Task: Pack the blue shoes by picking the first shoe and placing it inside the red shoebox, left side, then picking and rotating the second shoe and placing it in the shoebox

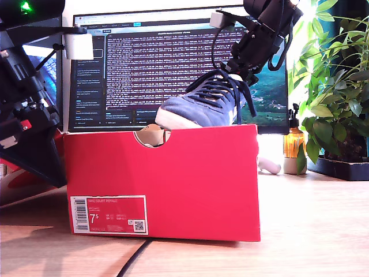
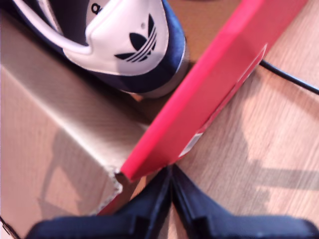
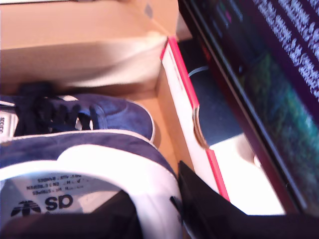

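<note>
My second gripper (image 3: 159, 211) is clamped on the heel collar of one shoe (image 1: 202, 107), with one finger (image 3: 202, 209) outside the heel and the other inside over the printed insole. In the exterior view this gripper (image 1: 245, 69) sits at about 1 o'clock, coming down from the upper edge. The shoe hangs tilted, heel high and toe low. Its toe points toward 9 o'clock and reaches just down to the rim of the box (image 1: 161, 184), over the half of the box toward 3 o'clock.

My first gripper (image 2: 171, 184) has its jaws pressed together with nothing between them. It hovers beside a corner of the box wall (image 2: 209, 94), above the table (image 2: 279, 149). Its arm (image 1: 26, 115) fills the exterior view at 9 o'clock.

The other shoe (image 2: 124, 45) already lies inside the box on the brown cardboard floor, and its white heel tab shows a trefoil logo. In the second wrist view this shoe (image 3: 99, 114) lies beside the held one.

In the exterior view the box stands at centre. Its label (image 1: 109, 214) is at 7 o'clock on the front, and a cable (image 1: 135, 259) runs out beneath at 6 o'clock. A monitor (image 1: 173, 63) stands behind the box, and a plant (image 1: 334, 92) is at 3 o'clock.
</note>
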